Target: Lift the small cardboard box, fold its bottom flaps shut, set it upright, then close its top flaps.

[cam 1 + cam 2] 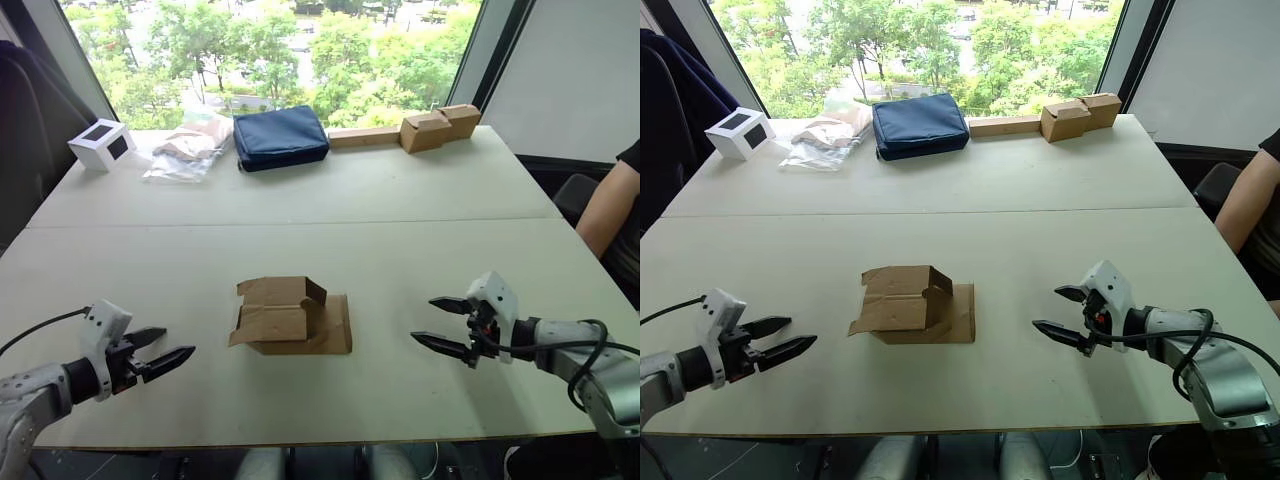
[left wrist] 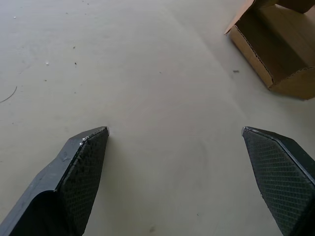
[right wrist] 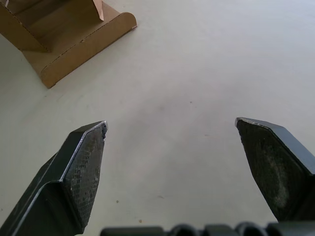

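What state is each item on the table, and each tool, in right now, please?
small cardboard box: lying on the table, flaps open, not held.
left tool: open, empty, left of the box.
right tool: open, empty, right of the box.
navy pouch: closed, lying flat at the far edge.
white cube: upright, far left corner.

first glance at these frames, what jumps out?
The small cardboard box lies alone mid-table with its flaps splayed open, nothing holding it. The left gripper and right gripper flank it, both open and pointing inward at it from either side, well apart from it. Along the far edge by the window sit a navy pouch, a white cube and paler cardboard boxes.
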You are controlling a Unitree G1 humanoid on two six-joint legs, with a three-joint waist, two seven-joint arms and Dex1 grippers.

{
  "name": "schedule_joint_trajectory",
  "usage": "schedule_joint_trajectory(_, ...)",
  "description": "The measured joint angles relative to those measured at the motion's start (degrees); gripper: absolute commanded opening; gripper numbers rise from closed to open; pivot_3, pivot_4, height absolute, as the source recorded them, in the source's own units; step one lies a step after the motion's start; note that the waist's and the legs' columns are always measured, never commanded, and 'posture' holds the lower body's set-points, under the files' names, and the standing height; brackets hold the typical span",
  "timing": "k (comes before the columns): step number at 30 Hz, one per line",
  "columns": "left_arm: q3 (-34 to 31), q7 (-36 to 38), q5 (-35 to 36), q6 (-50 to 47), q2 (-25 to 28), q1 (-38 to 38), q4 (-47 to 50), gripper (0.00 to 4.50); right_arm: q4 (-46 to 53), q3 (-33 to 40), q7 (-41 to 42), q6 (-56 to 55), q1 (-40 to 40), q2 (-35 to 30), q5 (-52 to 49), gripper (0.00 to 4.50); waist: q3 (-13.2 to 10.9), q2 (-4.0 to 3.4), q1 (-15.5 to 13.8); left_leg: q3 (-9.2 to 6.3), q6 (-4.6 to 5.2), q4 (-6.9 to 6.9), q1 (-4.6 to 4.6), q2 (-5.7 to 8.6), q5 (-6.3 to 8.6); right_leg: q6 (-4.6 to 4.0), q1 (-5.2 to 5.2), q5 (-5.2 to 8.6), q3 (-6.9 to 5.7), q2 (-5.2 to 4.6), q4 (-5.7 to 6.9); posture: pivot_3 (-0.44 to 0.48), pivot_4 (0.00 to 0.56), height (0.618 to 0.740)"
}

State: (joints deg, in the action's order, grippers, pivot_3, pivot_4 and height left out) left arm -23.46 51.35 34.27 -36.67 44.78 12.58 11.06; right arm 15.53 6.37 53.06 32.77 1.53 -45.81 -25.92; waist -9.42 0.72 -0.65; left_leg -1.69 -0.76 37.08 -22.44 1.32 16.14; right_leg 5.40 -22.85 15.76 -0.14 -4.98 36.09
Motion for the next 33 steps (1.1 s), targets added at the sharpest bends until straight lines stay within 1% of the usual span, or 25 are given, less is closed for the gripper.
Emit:
schedule_joint_trajectory(10, 0.1, -0.4, -1.1, 2.1, -0.2, -1.7, -2.5, 4.48, 0.0, -1.2, -0.9, 0.0, 0.6, 0.8, 0.3, 4.43, 0.0, 0.0, 0.0, 0.0, 0.0, 0.0, 0.0, 0.01, 0.0, 0.0, 0.0, 0.0, 0.0, 0.0, 0.0, 0.0, 0.15, 0.737)
schedule_joint_trajectory(19, 0.1, -0.3, -1.3, 3.0, -0.4, -1.1, -3.1, 4.48, 0.0, -1.2, -1.2, 0.0, 0.9, 1.4, 0.3, 4.43, 0.0, 0.0, 0.0, 0.0, 0.0, 0.0, 0.0, 0.0, 0.0, 0.0, 0.0, 0.0, 0.0, 0.0, 0.0, 0.0, 0.15, 0.737)
schedule_joint_trajectory(25, 0.1, -1.3, -3.4, 5.8, -0.5, -1.1, -3.0, 4.48, -0.1, -1.2, -1.0, 0.1, 2.5, 1.5, 0.3, 4.43, 0.0, 0.0, 0.0, 0.01, 0.0, 0.0, 0.0, 0.0, 0.0, 0.0, -0.01, 0.0, 0.0, -0.01, 0.0, 0.0, 0.15, 0.737)
schedule_joint_trajectory(33, -0.2, -1.4, -2.5, 3.7, 0.4, -3.1, -3.7, 4.48, -0.8, -1.4, -1.5, 0.1, 4.0, 1.5, 1.0, 4.43, 0.0, 0.0, 0.0, 0.01, 0.0, -0.01, 0.0, 0.01, 0.0, 0.01, -0.01, -0.01, 0.0, -0.01, 0.01, 0.0, 0.15, 0.737)
